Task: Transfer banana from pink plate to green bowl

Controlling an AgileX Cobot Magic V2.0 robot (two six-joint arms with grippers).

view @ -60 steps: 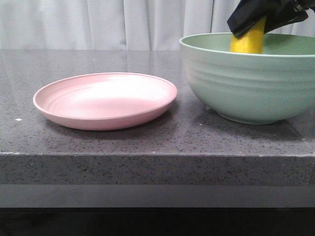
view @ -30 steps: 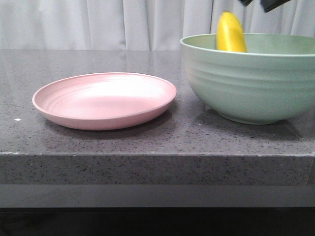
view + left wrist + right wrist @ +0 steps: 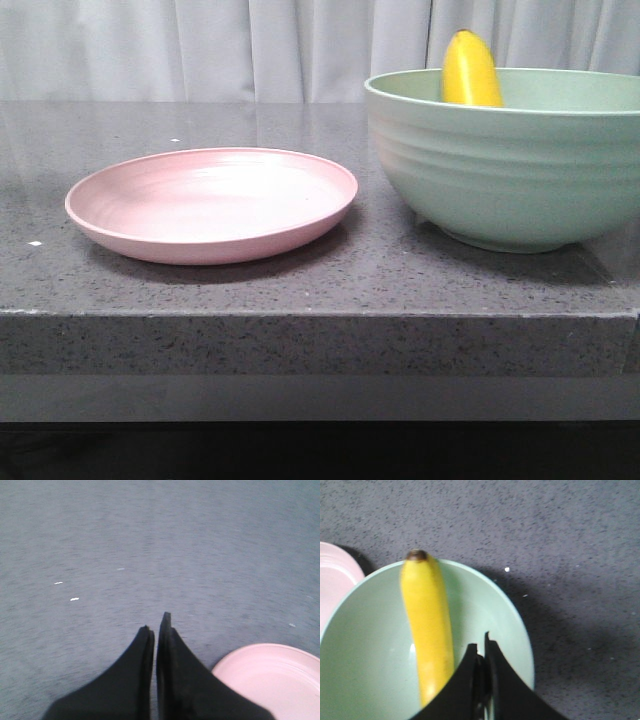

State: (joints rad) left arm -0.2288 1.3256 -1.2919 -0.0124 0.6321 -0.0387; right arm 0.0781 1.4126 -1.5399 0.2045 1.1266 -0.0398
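Already done, basically: banana point(image 3: 427, 630) leans inside green bowl point(image 3: 500, 170), right of frame, off pink plate point(image 3: 212, 205). Right gripper point(image 3: 481, 647) and left gripper point(image 3: 155, 627) pressed together, empty. Lift clear without nudging it.

Soft even light, blurry wrist views

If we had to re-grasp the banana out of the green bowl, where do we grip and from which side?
Probably the upper end of the banana, coming from above. It leans on the green bowl wall with its tip poking over the rim, so that end is clear; the lower end sits deep inside, walled in.
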